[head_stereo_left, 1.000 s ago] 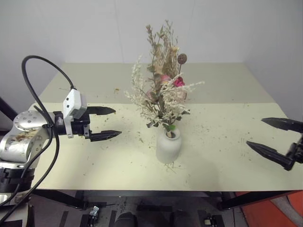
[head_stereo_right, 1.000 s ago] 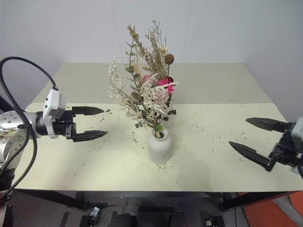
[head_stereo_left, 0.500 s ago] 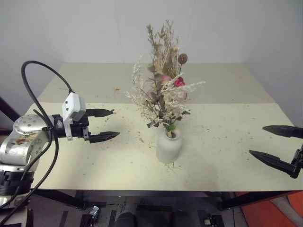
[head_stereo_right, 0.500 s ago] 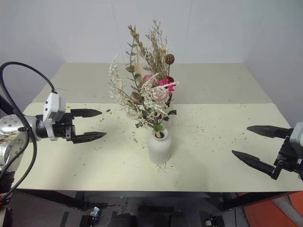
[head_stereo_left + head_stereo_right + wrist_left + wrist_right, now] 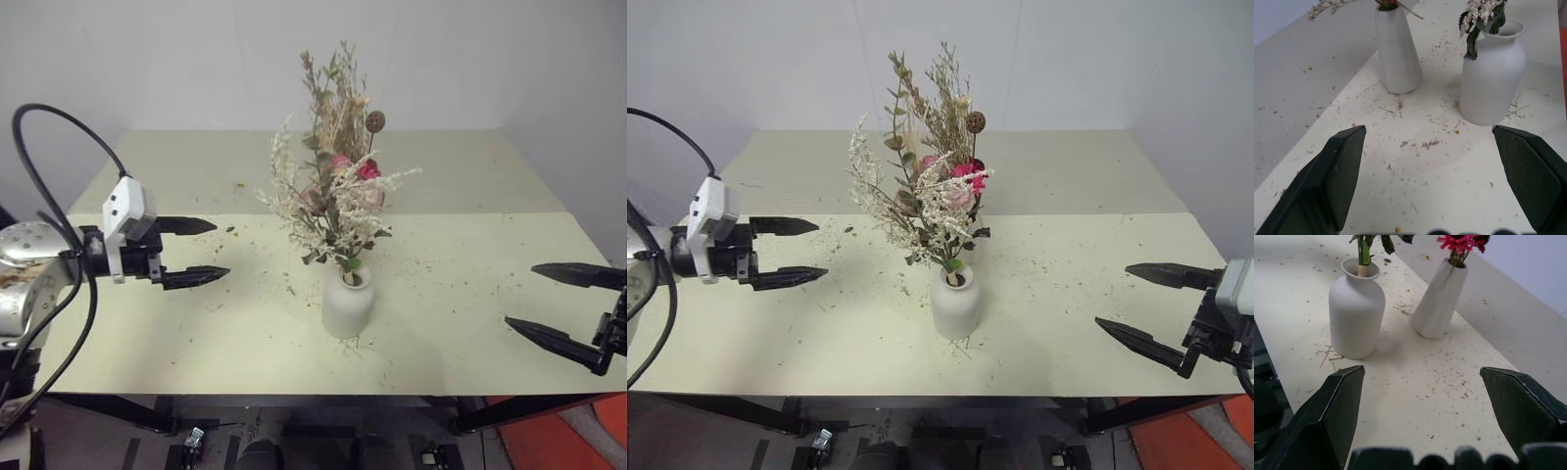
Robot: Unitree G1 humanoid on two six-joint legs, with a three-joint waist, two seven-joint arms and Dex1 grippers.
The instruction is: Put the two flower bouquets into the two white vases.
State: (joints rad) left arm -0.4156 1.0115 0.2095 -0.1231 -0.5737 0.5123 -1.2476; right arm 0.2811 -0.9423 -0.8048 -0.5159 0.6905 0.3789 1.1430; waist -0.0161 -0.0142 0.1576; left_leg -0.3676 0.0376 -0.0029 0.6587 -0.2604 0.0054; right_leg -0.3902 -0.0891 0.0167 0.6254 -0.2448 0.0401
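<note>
A squat white vase [image 5: 348,305] stands mid-table with the cream-white bouquet [image 5: 318,211] upright in it. Right behind it, the tall slim vase [image 5: 1397,49] holds the bouquet with the pink flower [image 5: 368,169], tan grasses and a brown seed head. My left gripper [image 5: 220,249] hovers open and empty to the left of the vases, well apart from them. Off to the right, near the table's front edge, my right gripper [image 5: 520,294] is also open and empty. Each wrist view looks between its own fingers at both vases [image 5: 1356,308].
The cream tabletop [image 5: 470,186] is strewn with dried plant crumbs, thickest around the vases. A seam runs across its middle. White walls close the back and right. The table's front edge lies just below both grippers.
My left gripper has drawn back to the left, away from the vases, still open. The right gripper has sunk slightly toward the front edge. Vases and bouquets have not moved.
</note>
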